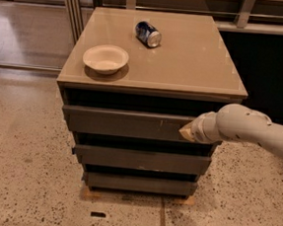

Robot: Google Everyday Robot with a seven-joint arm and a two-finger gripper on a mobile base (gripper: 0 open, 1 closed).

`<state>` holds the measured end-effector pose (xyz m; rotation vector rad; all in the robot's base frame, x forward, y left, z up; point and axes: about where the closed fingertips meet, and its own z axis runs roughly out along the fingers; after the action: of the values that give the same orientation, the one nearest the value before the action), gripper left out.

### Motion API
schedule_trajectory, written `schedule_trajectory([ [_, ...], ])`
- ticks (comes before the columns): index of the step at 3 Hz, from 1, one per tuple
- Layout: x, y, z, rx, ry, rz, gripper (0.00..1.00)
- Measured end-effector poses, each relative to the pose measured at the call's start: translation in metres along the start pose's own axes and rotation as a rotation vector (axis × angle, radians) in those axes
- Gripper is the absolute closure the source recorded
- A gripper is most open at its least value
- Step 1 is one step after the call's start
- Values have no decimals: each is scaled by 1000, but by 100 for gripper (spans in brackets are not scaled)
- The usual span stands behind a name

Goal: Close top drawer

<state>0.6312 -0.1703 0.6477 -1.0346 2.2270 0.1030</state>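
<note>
Smooth white plastic tool [185, 132] at the matt top drawer [125, 123], below glossy cabinet top [186, 59].

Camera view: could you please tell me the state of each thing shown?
top drawer: pulled partly out.
gripper: against the drawer front's right end.
can: lying on its side on the cabinet top.
bowl: upright, looks empty.
two lower drawers: set further in.
</note>
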Motion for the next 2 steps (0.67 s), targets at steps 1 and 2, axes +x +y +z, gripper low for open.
schedule_trajectory([
  [1,17,24,0,-97,24,9,100],
  [2,59,80,-21,-277,67,102,100],
])
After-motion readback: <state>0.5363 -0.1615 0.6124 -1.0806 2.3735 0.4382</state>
